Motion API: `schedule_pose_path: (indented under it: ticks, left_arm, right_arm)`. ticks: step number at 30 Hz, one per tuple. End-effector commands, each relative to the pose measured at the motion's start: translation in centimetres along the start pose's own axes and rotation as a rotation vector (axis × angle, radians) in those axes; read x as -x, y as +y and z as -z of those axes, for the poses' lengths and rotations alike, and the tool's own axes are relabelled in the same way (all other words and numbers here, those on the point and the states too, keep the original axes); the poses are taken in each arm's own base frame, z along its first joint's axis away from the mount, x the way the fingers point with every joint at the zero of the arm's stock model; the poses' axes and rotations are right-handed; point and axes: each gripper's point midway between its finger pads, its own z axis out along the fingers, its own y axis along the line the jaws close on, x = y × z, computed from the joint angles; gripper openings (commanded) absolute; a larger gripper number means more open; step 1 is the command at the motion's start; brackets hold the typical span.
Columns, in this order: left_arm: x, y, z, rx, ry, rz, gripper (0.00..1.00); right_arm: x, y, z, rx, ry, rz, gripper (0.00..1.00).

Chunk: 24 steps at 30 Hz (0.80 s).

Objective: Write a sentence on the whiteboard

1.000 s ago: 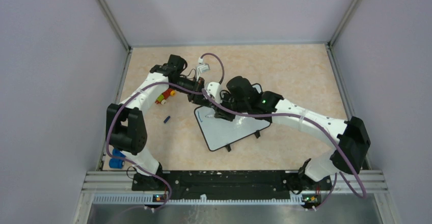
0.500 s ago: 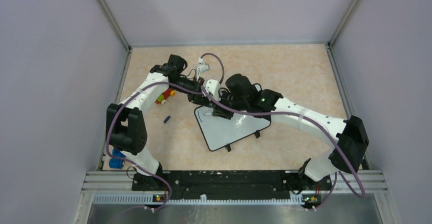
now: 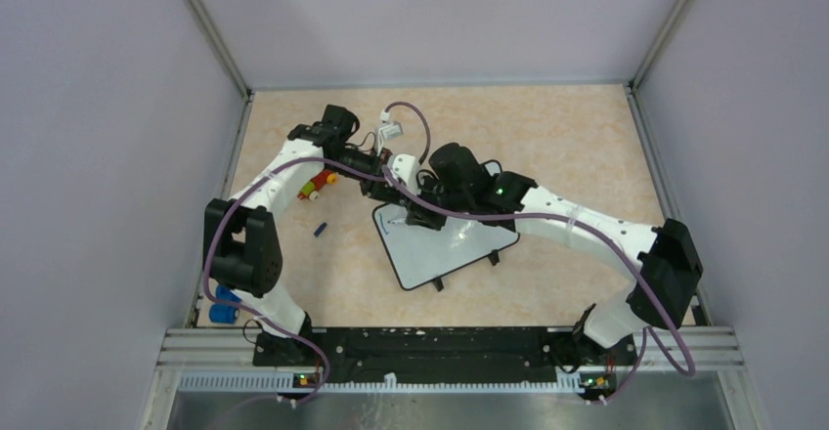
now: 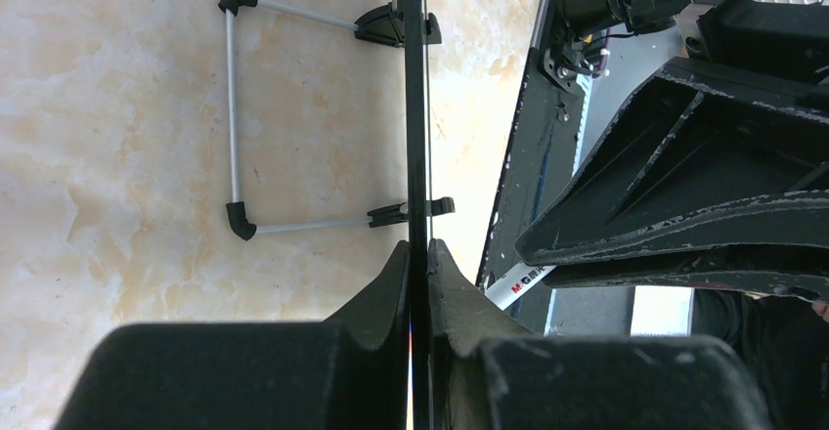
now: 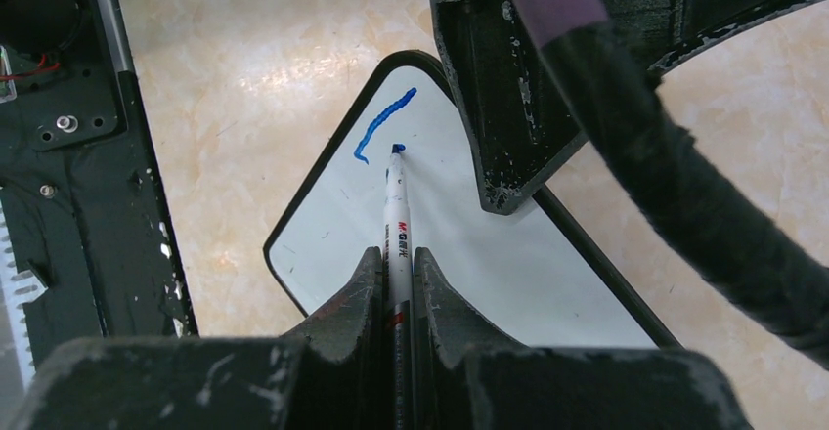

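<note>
Whiteboard (image 3: 445,249) sits near the middle of the counter (image 3: 577,147), turned at an angle so one rounded corner points toward the far left, its two small black feet at the near edge. The left fingers (image 4: 399,279) are closed on the board's thin black frame at that far-left end; from the left wrist the board shows edge-on, pinched between them. The right fingers (image 5: 370,283) are clamped around a white marker (image 5: 396,210), which points down at the board with its blue tip touching the white surface or just above it; I cannot tell which. Just beside the tip runs a single slanted blue stroke (image 5: 383,125), close to the corner. A small blue cap (image 3: 320,229) lies on the counter left of the board, and a coloured toy with round wheels lies beside the left arm.
</note>
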Motion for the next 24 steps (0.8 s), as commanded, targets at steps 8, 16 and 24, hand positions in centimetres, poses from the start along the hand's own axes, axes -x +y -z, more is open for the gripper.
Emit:
schedule_pose_path:
  ticks: [8, 16, 24]
  left_arm:
    - [0.8, -1.0, -0.2, -0.038, -0.013, -0.051, 0.0]
    - [0.8, -1.0, -0.2, -0.039, -0.013, -0.049, 0.0]
    - [0.7, -1.0, -0.2, -0.038, -0.011, -0.047, 0.0]
  right_arm:
    - [0.8, -0.1, 0.2, -0.003, -0.021, 0.018, 0.0]
    - [-0.1, 0.3, 0.8, 0.002, -0.006, 0.02, 0.0]
    - [-0.6, 0.2, 1.2, -0.01, 0.004, 0.022, 0.0]
